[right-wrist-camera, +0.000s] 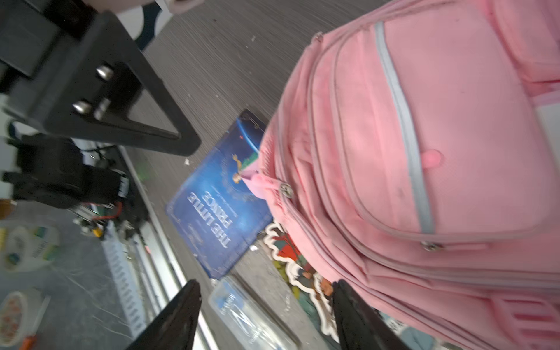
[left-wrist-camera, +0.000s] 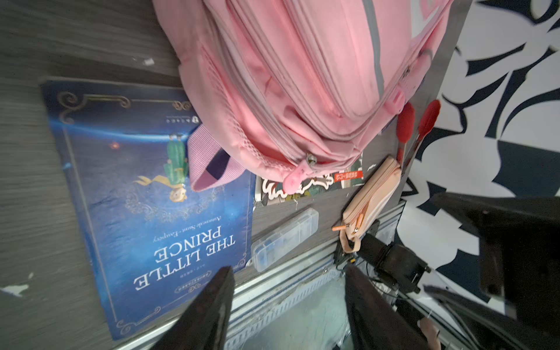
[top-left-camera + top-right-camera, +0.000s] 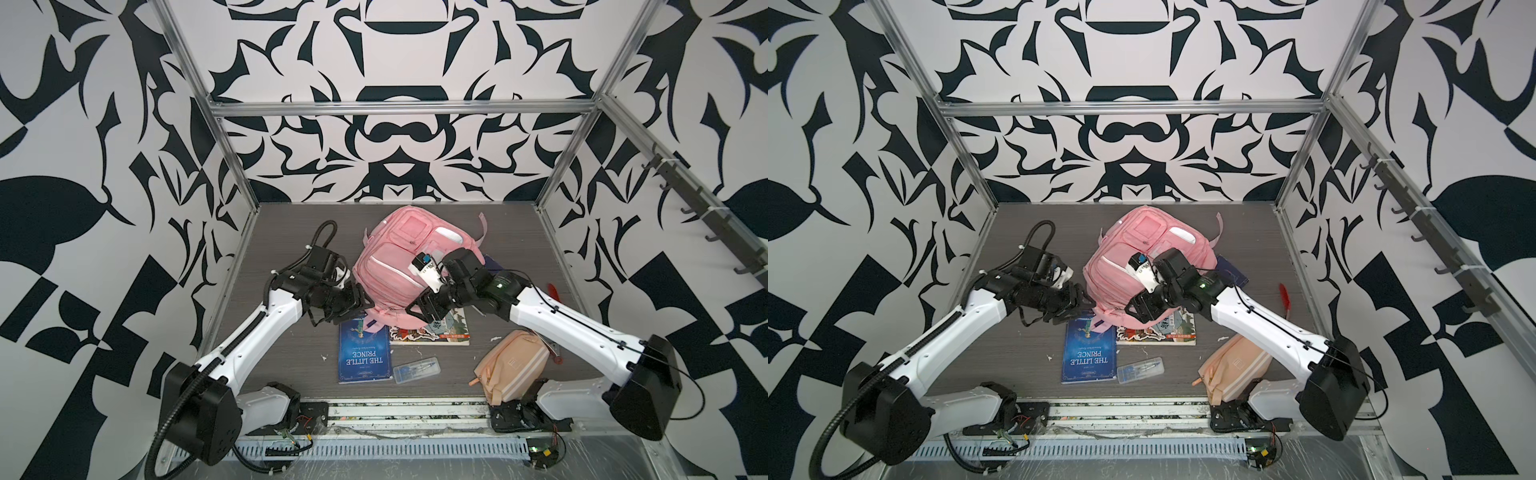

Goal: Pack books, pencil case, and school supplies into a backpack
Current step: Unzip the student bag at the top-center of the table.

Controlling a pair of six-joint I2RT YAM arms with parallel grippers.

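the pink backpack (image 3: 386, 266) lies flat on the surface (image 3: 307, 374), its near edge overlapping the blue book (image 3: 365, 361). left jaws and right jaws stand spread and empty, just beside that edge, one at each corner.

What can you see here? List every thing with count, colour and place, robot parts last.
large pink fabric backpack: one, pink, table middle, front up.
blue "The Little Prince" paperback: one, blue, far end under backpack.
pale illustrated paperback: one, multicoloured, beside it, partly under backpack.
dark navy paperback: one, navy, beside backpack, behind right arm.
peach striped fabric pencil case: one, peach, under right arm.
small clear plastic box: one, clear, between blue paperback and pencil case.
red-tipped tongs: one, red, right table edge.
grey wood-grain table: one, grey, beneath everything.
left fingers: two, black, apart, empty, by backpack's near edge.
right fingers: two, black, apart, empty, by backpack's near edge.
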